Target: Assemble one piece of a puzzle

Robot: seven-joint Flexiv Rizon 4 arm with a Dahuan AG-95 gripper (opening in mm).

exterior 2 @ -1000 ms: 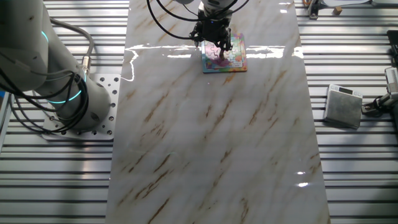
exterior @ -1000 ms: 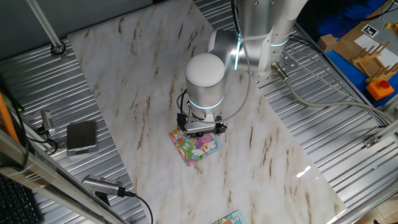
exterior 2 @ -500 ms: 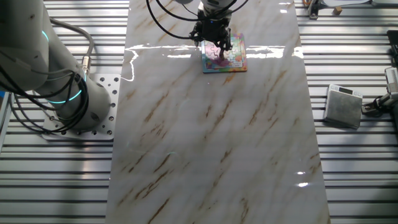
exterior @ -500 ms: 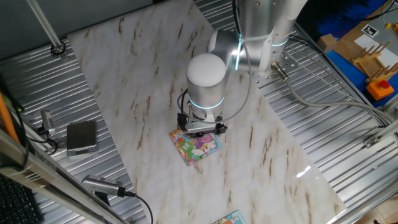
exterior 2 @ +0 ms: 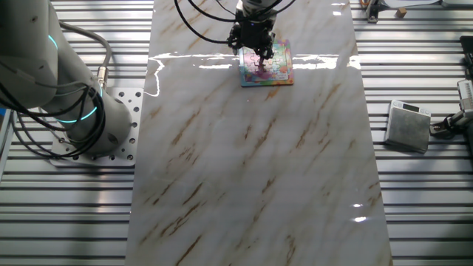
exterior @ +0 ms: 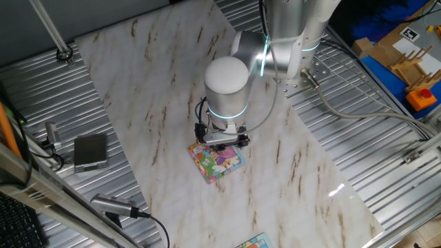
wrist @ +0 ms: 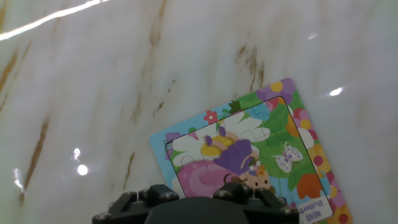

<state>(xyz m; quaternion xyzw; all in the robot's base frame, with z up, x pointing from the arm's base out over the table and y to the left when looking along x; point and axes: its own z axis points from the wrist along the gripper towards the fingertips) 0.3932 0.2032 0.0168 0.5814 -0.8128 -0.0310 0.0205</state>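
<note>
The puzzle (exterior: 219, 162) lies flat on the marble top, a small square cartoon board with pink figures in the middle and coloured edges. It also shows in the other fixed view (exterior 2: 270, 65) and in the hand view (wrist: 249, 158). My gripper (exterior: 222, 142) hangs straight over the puzzle's far edge, pointing down. In the hand view only the gripper's black housing (wrist: 193, 208) shows at the bottom edge, and the fingers are hidden. The board's picture looks whole there. The piece does not stand out as a separate thing in any view.
A grey box (exterior: 90, 151) sits on the ribbed metal beside the marble top (exterior 2: 408, 125). A sliver of another board (exterior: 255, 242) pokes in at the bottom edge. The arm's base (exterior 2: 77, 103) stands right of the marble. Blue bins and cardboard (exterior: 403, 52) fill the far right.
The gripper has risen a little above the puzzle. The puzzle has not moved.
</note>
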